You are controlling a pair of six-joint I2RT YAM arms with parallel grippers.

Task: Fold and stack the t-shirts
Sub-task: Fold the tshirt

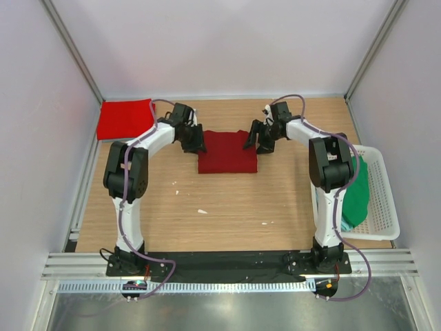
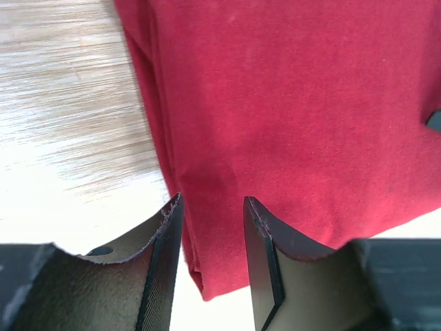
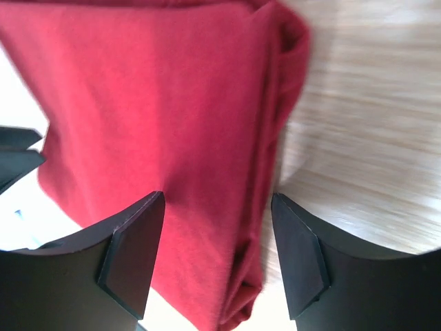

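The folded maroon shirt (image 1: pixel 227 155) lies mid-tabletop (image 1: pixel 227 207). It looks light and limp and will likely sag, so pinch through all layers at its side edges. Both arms reach forward, elbows bent. The left claw (image 2: pixel 212 201) and right claw (image 3: pixel 219 198) straddle those edges, released, apparently gripping nothing.

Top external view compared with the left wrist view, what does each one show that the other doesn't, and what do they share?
Only the top external view shows the folded bright red t-shirt in the far left corner, the white plastic basket holding green cloth, and the right gripper. Only the left wrist view shows the layered folded edge of the dark maroon cloth t-shirt close up. Both show that maroon shirt, the wooden table and the open left gripper.
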